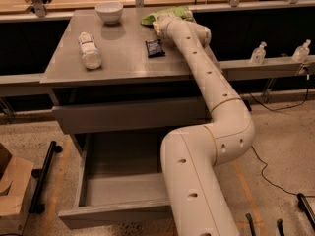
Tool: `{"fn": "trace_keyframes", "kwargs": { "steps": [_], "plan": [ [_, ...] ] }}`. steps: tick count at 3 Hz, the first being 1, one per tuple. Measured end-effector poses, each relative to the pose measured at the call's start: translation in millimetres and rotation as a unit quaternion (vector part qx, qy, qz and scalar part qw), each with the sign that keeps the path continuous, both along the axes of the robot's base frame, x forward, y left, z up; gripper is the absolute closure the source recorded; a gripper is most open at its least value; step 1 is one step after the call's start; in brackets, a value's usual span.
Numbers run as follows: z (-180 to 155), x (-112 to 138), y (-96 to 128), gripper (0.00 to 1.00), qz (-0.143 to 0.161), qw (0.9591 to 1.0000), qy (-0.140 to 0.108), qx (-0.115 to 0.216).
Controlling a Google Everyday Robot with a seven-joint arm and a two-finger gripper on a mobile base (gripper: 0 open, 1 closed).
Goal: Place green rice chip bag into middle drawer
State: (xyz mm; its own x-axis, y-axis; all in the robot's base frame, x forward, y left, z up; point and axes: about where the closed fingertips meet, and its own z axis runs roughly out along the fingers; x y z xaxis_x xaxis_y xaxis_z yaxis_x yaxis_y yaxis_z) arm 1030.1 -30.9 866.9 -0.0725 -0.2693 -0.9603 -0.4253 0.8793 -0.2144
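The gripper (158, 24) is at the back of the grey table (123, 58), right at the green rice chip bag (173, 12) lying there. It is mostly hidden, so I cannot tell if it grips the bag. A small black packet (154, 47) lies near, and down below the middle drawer (123, 190) is pulled open.

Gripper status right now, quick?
Gripper: at the crinkly light-green rice chip bag, far side of the grey table; closing; whether it is holding cannot be told.
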Motion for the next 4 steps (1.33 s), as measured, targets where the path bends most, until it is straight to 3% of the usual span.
{"fn": "trace_keyframes", "kwargs": {
  "steps": [1,2,3,4],
  "plan": [
    [10.0,-0.7,-7.0,1.00,-0.006,0.9999,-0.009,-0.009],
    [31.4,-12.4,-19.2,1.00,0.006,0.9999,-0.009,-0.013],
    [66.9,-38.6,-51.6,1.00,0.016,0.9996,0.004,-0.025],
    [104.4,-78.8,-89.3,1.00,0.012,0.9977,0.050,-0.043]
  ]
}}
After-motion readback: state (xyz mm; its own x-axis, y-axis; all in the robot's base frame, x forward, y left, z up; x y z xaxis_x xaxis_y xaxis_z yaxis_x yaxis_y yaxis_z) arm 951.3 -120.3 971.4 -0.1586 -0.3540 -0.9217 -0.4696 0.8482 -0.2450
